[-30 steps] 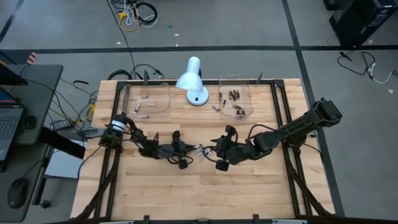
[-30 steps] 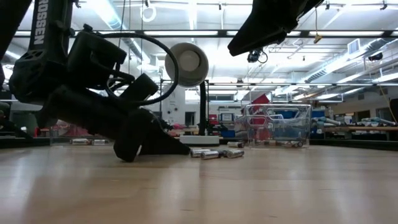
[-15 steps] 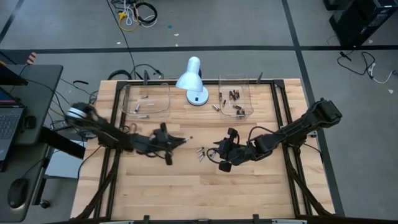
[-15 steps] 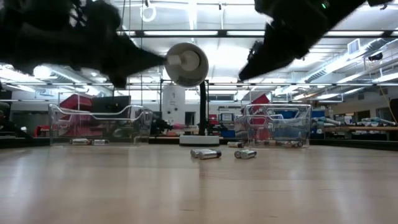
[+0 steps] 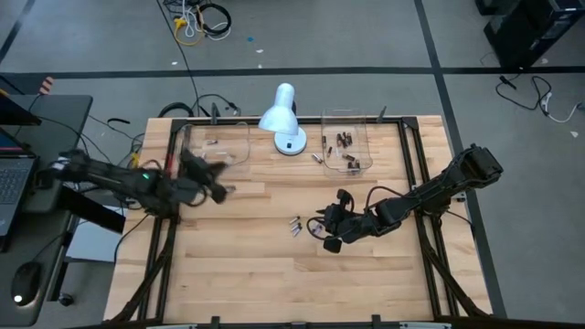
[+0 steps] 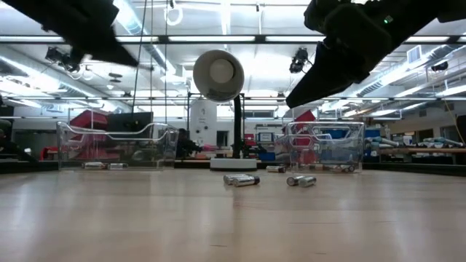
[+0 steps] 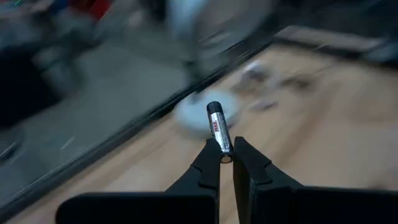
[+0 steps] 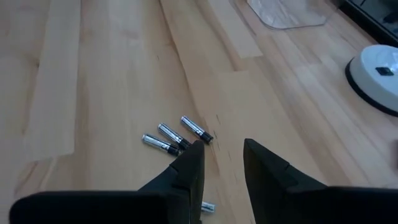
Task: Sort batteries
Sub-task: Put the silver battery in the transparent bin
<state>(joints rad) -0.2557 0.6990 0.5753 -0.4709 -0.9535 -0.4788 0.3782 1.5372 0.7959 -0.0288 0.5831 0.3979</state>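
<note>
My left gripper [image 5: 222, 190] [image 7: 226, 150] hovers above the table's left part, just near of the left clear tray [image 5: 217, 146], and is shut on a silvery battery [image 7: 216, 126]. My right gripper [image 5: 322, 230] [image 8: 219, 152] is open and hangs low at mid-table, just right of a few silvery batteries [image 5: 294, 225] [image 8: 171, 140] lying flat on the wood. In the low view they show as two small groups [image 6: 240, 180] [image 6: 301, 180]. The left tray holds a few silvery batteries [image 5: 207, 156]. The right tray [image 5: 345, 146] holds dark ones [image 5: 345, 140]. My left gripper pinches the silvery battery by one end [image 7: 222, 151] between its two fingertips. The rest of the battery sticks out beyond the fingertips, roughly in line with the fingers. It is lifted clear of the table.
A white desk lamp [image 5: 281, 119] stands at the far edge between the two trays. One more silvery battery [image 5: 317, 157] lies on the wood just left of the right tray. Bare wood lies along the table's near half. A dark frame runs around the table edge.
My left gripper has risen from mid-table with a battery pinched in it and swung quickly toward the table's left and far side, ending beside the left tray. One loose battery has rolled a little away from the others. My right gripper has come down slightly.
</note>
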